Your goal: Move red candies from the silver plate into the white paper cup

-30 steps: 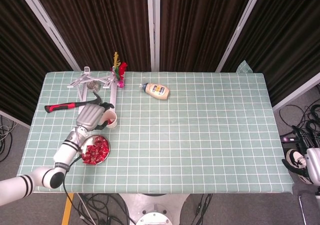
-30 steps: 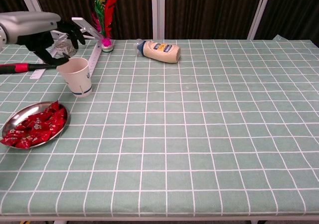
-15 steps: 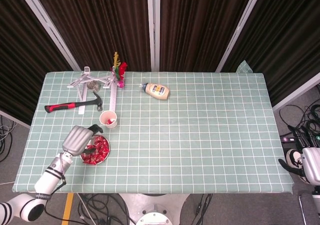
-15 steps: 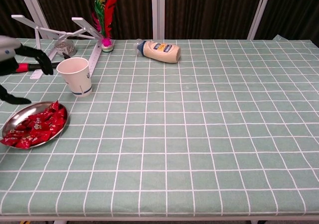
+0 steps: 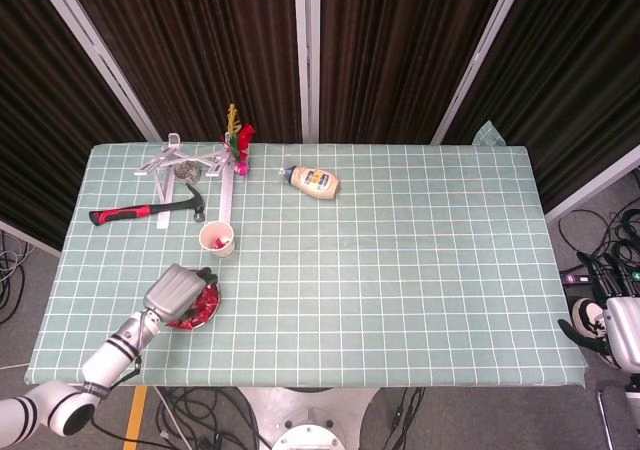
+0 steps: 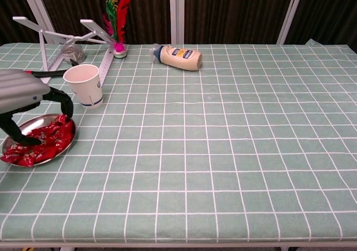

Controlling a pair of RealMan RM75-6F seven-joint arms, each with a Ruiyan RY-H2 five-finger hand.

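Observation:
The silver plate [image 5: 215,308] [image 6: 71,144] lies near the table's front left, heaped with red candies [image 5: 203,303] [image 6: 49,139]. My left hand [image 5: 175,291] [image 6: 22,95] hovers over the plate's left half, palm down, its dark fingers [image 6: 64,109] spread apart and reaching into the pile; nothing is visibly pinched. The white paper cup [image 5: 217,238] [image 6: 85,85] stands upright just behind the plate, with something red showing inside in the head view. My right hand [image 5: 590,322] hangs off the table's right edge, its fingers unclear.
A red-handled hammer [image 5: 145,210], a white stand [image 5: 185,157] [image 6: 56,36], a small round silvery object and a feathered shuttlecock [image 5: 238,142] [image 6: 117,17] crowd the back left. A mayonnaise bottle [image 5: 315,180] [image 6: 179,57] lies on its side at the back centre.
My left hand has moved from above the cup back toward me and down onto the plate; its fingers now touch the candies. The cup and plate have not shifted.

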